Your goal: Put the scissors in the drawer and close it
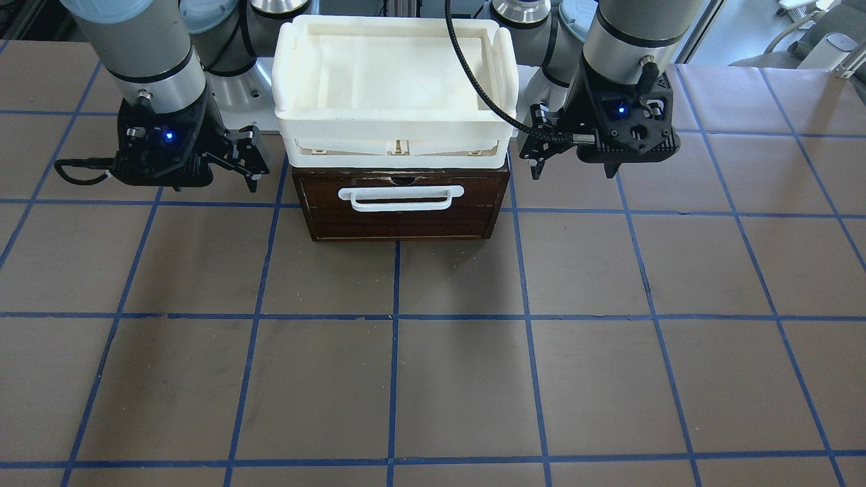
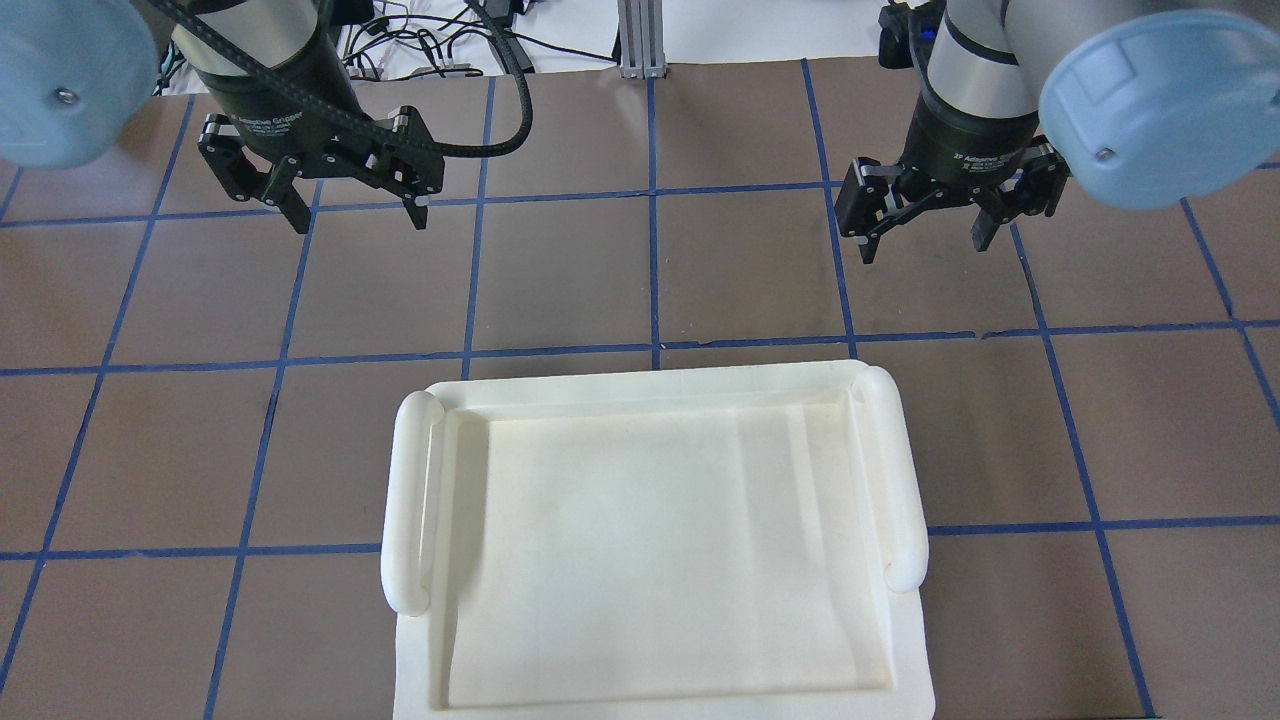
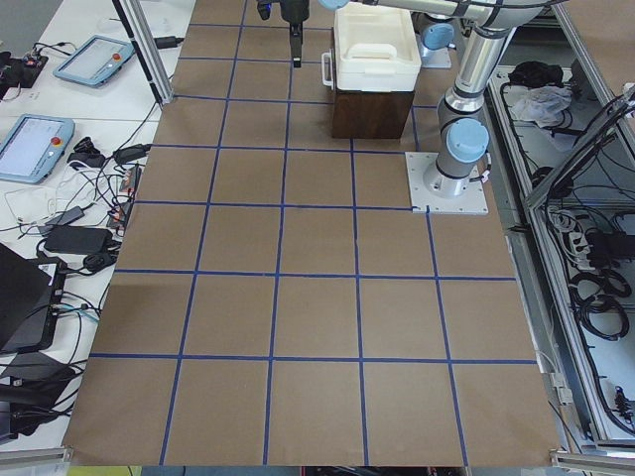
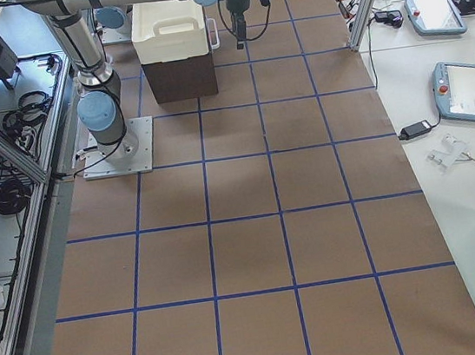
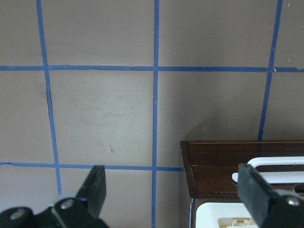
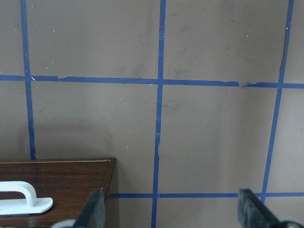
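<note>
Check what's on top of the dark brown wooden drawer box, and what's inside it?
A white plastic tray sits on top, its inside bare. The dark brown wooden drawer is shut, so its inside is hidden; no scissors show in any view.

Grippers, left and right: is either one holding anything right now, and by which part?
Nothing is held. The left gripper and the right gripper both hover with jaws open and empty, either side of the drawer. No scissors are in view.
</note>
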Robot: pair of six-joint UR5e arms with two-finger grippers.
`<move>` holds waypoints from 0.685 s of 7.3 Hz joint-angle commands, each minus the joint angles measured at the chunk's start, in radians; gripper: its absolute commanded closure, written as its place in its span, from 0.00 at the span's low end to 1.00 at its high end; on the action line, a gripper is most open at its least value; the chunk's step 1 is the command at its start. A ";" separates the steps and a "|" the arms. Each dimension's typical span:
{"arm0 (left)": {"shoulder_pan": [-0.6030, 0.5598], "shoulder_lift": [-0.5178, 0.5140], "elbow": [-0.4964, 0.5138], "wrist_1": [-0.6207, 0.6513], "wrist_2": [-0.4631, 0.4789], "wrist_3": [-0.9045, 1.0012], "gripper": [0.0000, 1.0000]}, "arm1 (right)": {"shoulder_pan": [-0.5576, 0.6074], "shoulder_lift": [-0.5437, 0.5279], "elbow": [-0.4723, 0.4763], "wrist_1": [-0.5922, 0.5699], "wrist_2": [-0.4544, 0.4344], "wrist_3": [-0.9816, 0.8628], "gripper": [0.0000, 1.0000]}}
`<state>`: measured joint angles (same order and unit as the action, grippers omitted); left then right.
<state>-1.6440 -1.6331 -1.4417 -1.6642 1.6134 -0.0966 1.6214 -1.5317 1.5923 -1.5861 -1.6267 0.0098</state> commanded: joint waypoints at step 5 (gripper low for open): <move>0.000 0.009 -0.006 0.006 -0.007 0.000 0.00 | 0.000 -0.002 0.002 0.002 -0.009 -0.002 0.00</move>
<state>-1.6444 -1.6255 -1.4473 -1.6583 1.6065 -0.0966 1.6214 -1.5330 1.5937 -1.5847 -1.6357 0.0065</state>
